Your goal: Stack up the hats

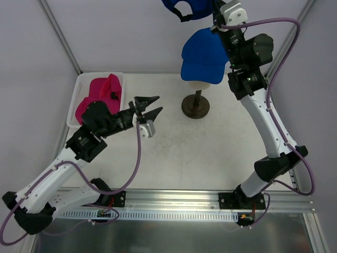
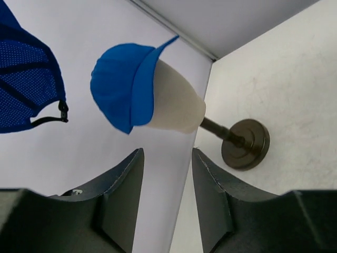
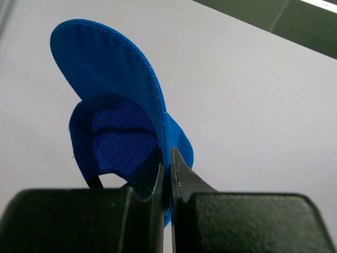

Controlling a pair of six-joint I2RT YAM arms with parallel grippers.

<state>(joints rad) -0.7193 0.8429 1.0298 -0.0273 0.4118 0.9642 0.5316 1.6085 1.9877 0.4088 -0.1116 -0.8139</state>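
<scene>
Blue cap on mannequin head, second blue cap in right pincer.

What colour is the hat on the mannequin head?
The hat is royal blue, clearest in the left wrist view.

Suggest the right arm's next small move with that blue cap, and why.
Probably lower the right tool to set its held blue cap over the other blue cap on the dummy head. That tool is shut on the held cap, which hangs in the air beyond the head; the left tool is open and empty.
</scene>
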